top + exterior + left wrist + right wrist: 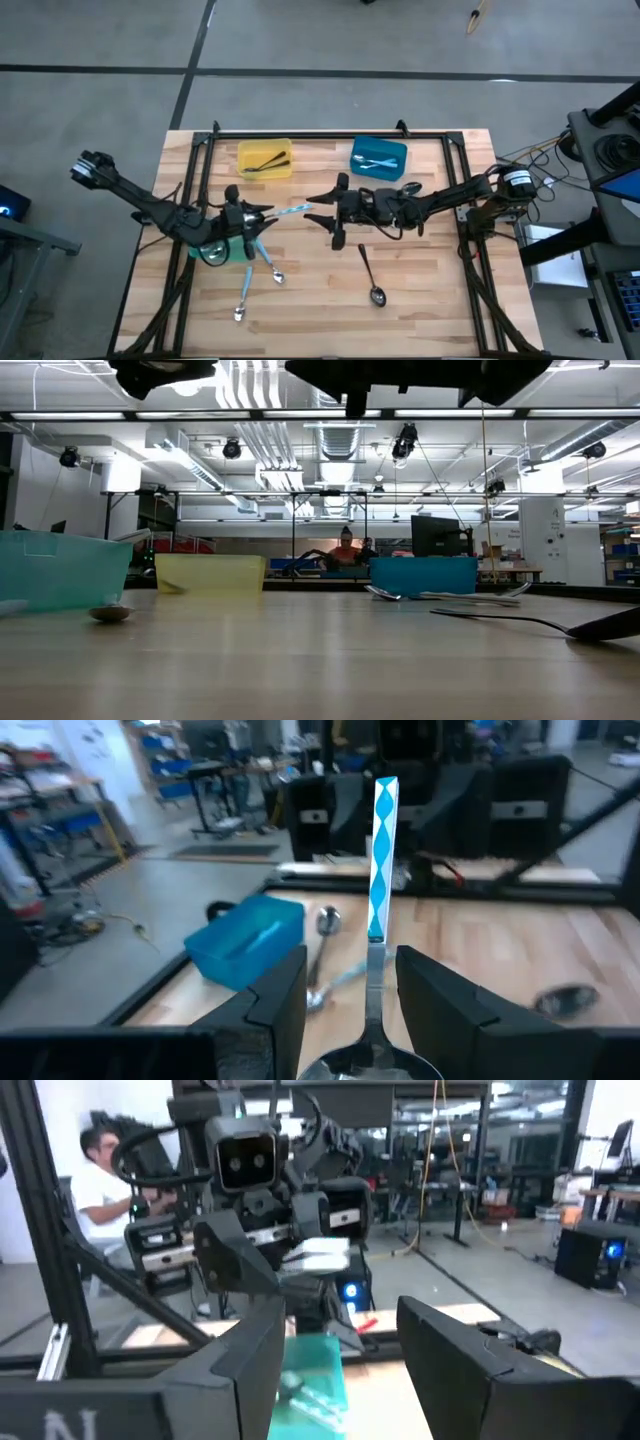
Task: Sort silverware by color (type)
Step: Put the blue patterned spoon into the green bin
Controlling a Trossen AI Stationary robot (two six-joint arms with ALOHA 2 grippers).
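Observation:
My left gripper [252, 212] [350, 1010] is above the table's left middle, over the green bin [228, 247], and is shut on a spoon with a light blue patterned handle [383, 850]. That handle [293, 209] points toward my right gripper [336, 211] [340, 1370], which hangs open just to its right and touches nothing. A dark spoon [370, 275] [540, 623] lies flat on the wood. Two blue-handled spoons [243, 293] [270, 264] lie near the green bin. The yellow bin [264, 158] holds dark utensils, and the blue bin [378, 157] holds light ones. My left gripper holds the spoon at its bowl end [366, 1055], far back between the two fingers [275, 1005]. The fingers lie level and point toward the table's right. The silver neck and blue handle stick straight out past the fingertips, along the fingers. The spoon is lifted clear of the table.
Three bins sit on the wood: yellow [210, 573] and blue [423, 575] at the far edge, green [60, 570] under my left arm. A black frame borders the table. A person [105, 1170] sits beyond the table's left side. Bare wood lies along the near right.

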